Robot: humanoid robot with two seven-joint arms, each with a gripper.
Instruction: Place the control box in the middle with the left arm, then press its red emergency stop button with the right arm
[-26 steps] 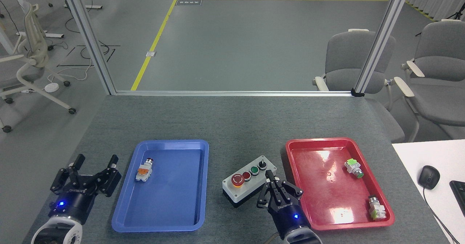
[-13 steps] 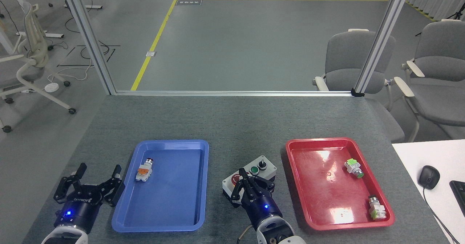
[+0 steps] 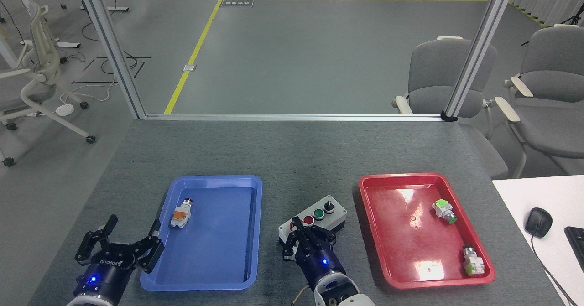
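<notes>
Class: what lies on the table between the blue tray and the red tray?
In the head view, the control box on bare tabletop, with the right gripper over its near-left end.

One control box (image 3: 319, 218), two trays, blue (image 3: 214, 269) and red (image 3: 456, 276), three loose push-button switches (image 3: 181, 214), two grippers (image 3: 119, 246), and three chairs (image 3: 438, 75).

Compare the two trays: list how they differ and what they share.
The blue tray lies left of the control box; the red tray lies right of it. The blue tray holds one loose switch; the red tray holds two. Both are rectangular with rounded corners and rest flat on the table.
</notes>
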